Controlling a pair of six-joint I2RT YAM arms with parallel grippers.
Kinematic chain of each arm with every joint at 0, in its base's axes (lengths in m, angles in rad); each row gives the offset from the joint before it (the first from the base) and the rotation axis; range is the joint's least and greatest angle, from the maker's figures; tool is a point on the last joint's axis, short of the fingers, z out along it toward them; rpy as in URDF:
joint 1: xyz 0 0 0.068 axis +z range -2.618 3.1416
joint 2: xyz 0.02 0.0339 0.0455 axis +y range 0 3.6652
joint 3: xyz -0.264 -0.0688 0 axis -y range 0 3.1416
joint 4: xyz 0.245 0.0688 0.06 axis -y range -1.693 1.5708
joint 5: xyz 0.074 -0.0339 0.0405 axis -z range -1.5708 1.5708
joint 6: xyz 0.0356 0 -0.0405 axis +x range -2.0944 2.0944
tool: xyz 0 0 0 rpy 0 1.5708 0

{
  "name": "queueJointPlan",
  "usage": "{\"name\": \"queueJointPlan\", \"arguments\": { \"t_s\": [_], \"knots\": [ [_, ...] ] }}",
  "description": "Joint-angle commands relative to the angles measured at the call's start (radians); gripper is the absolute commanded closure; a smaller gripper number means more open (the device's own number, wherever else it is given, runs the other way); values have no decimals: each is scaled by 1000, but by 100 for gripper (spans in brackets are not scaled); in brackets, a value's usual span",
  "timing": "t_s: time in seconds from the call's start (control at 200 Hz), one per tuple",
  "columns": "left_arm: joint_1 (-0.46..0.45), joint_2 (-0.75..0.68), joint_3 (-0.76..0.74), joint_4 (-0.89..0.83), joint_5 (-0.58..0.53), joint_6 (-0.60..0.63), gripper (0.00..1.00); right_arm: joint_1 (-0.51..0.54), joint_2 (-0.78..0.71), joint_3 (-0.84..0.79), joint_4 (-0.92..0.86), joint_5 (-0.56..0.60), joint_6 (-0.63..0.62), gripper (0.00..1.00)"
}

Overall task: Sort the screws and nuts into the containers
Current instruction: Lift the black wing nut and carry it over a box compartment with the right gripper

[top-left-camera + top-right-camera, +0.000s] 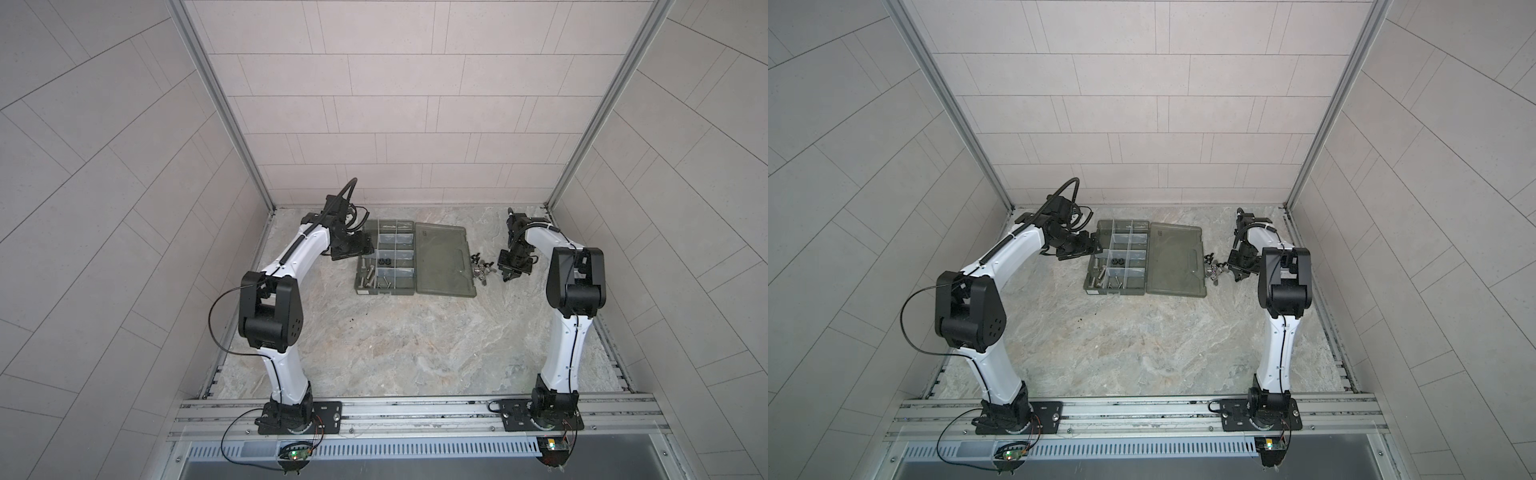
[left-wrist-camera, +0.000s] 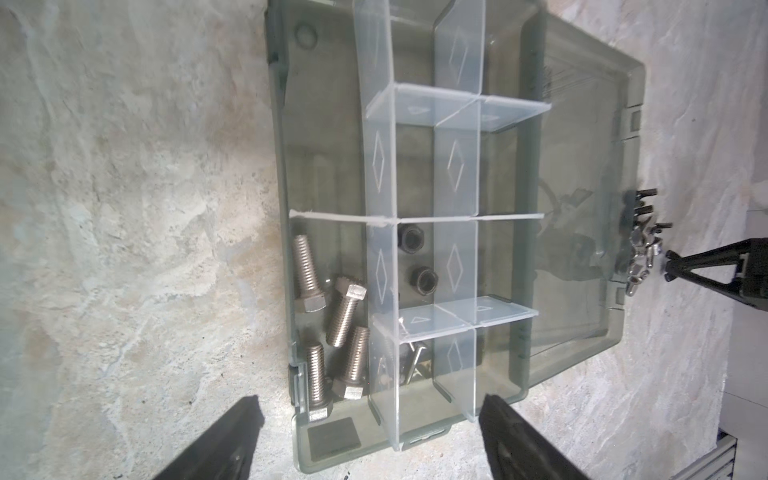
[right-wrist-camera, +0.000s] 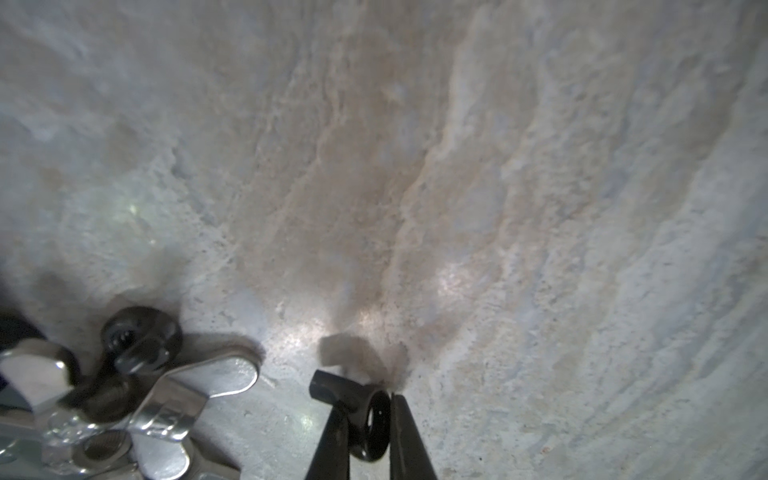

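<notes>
The containers are the divided half of a smoky organiser case (image 1: 384, 292) (image 1: 1116, 292) (image 2: 457, 166). One compartment holds several thick silver screws (image 2: 307, 274), another two black nuts (image 2: 424, 280) (image 1: 386, 262), a third thin screws (image 2: 415, 357). My left gripper (image 2: 372, 419) (image 1: 365, 245) hovers open over the case's left edge with nothing between its fingers. My right gripper (image 3: 368, 401) (image 1: 509, 276) (image 1: 1239, 274) is down at the table, right of the case, shut on a small black screw (image 3: 328, 384) with a round head.
A loose pile of silver wing nuts and black fasteners (image 1: 482, 268) (image 1: 1214, 268) (image 2: 642, 249) (image 3: 166, 399) lies between the flat lid half (image 1: 444, 262) and my right gripper. Walls enclose the marbled table on three sides.
</notes>
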Motion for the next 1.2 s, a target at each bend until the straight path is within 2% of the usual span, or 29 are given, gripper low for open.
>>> {"name": "queueJointPlan", "arguments": {
  "t_s": [0.0,0.285,0.495,0.55,0.57,0.59,0.946,1.196],
  "knots": [
    [5,-30,28,-52,16,17,11,14,-18,35,-50,39,-7,89],
    [5,-62,10,-54,22,15,11,56,-44,76,-96,49,-17,89],
    [4,-102,-18,-44,27,16,10,129,-76,145,-153,45,-17,89],
    [4,-120,-37,-36,29,16,8,160,-84,168,-168,44,-18,89],
    [5,-127,-44,-35,24,16,2,171,-87,176,-173,43,-18,89],
    [5,-134,-51,-33,21,14,0,183,-89,184,-178,40,-18,89],
    [7,-268,-173,-78,-43,41,0,391,-17,403,-197,-84,13,88],
    [24,-385,-268,-87,-65,53,0,464,120,590,-165,-195,23,88]
  ]
}}
